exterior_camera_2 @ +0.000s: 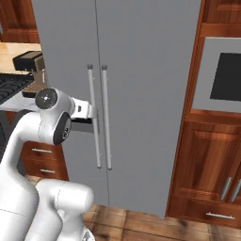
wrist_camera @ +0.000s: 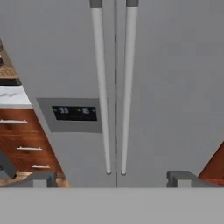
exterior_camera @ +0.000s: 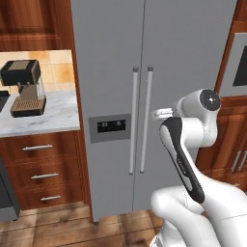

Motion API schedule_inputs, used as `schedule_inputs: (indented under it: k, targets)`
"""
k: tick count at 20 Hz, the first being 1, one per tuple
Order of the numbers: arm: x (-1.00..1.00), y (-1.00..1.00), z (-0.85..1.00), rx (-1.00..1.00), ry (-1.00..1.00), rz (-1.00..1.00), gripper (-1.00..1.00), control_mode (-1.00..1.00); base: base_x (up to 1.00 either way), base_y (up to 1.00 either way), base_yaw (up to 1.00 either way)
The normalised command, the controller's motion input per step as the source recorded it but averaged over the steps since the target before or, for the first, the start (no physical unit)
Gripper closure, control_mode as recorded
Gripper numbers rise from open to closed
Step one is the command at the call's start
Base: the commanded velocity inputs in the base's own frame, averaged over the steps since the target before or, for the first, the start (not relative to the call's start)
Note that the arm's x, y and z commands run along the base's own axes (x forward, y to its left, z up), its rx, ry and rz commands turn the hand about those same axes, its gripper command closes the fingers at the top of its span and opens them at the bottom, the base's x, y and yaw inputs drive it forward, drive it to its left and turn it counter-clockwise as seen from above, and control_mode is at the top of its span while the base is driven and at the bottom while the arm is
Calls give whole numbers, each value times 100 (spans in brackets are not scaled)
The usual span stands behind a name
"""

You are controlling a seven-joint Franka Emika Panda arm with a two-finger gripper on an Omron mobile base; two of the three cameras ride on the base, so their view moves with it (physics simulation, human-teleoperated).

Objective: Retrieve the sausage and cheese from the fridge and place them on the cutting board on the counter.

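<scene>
The fridge [exterior_camera: 144, 72] stands with both doors closed, right of the counter [exterior_camera: 48, 116]. The end effector [wrist_camera: 111, 178] faces the two bar handles [wrist_camera: 114, 87] — its fingers wide apart, holding nothing, short of the doors.

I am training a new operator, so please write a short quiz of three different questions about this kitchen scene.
1. True or false: both doors of the fridge are shut.
2. Which appliance stands on the counter left of the fridge? A) coffee machine B) blender C) kettle
3. Fill in: in the hand view, the pincer is ____ and points at the two door handles.

Key: 1. True. 2. A, the coffee machine. 3. Open; its fingertips stand wide apart and hold nothing, short of the handles.
</scene>
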Motion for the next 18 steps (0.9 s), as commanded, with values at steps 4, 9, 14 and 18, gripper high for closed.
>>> schedule_inputs:
  k: [4, 9, 14, 18]
  targets:
    - [28, -11, -2, 6, 6, 0, -100, -100, 0, 0, 0]
    - [47, -23, -4, 7, 13, 0, -100, -100, 0, 0, 0]
    - [48, -15, -11, 2, 7, 0, -100, -100, 0, 0, 0]
    - [59, -2, -33, 0, 0, 0, -100, -100, 0, 0, 0]
